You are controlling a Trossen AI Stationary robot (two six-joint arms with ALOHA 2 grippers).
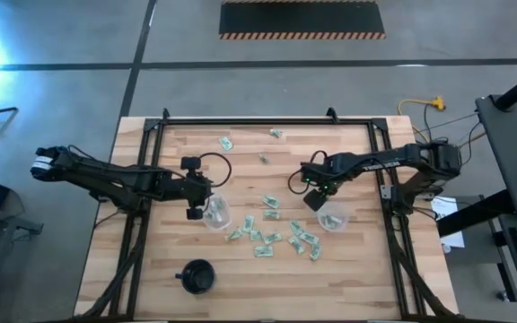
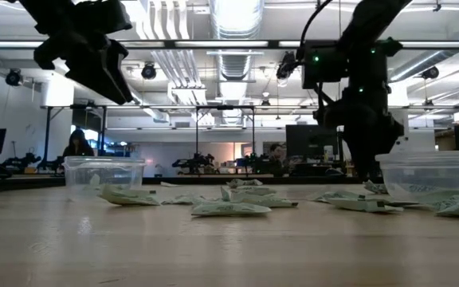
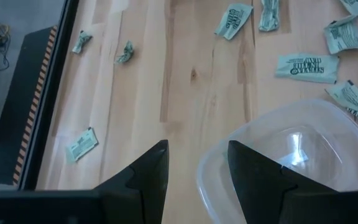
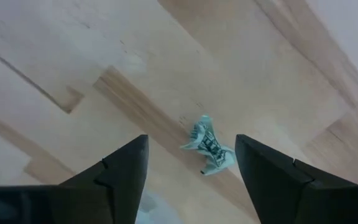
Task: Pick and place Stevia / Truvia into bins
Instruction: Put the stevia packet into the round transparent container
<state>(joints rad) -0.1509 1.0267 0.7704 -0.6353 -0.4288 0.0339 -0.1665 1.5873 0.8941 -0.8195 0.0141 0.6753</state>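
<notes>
- Bunch of pale green Stevia packets scattered flat on the wooden table, mostly clumped in the middle between the two clear cups, long axes pointing every which way, no common direction.
- A few strays lying farther back toward the far edge, well apart from the main pile.
- One crumpled packet sitting on the wood right between the right gripper's fingers in the right wrist view, scrunched up so hard to call a long axis, roughly diagonal across the boards.
- Left clear cup upright, just beside the pile's left side; looks to hold a packet or more through the wall in the low view, though hard to be sure.
- Right clear cup upright on the pile's right side, packets lying just beside its base.
- Right gripper hanging low just beside the right cup, fingers spread wide apart, gripping nothing.
- Left gripper hovering at the left cup's rim, fingers parted, nothing between them.
- Black round cup-like thing near the front edge, well apart from everything.
</notes>
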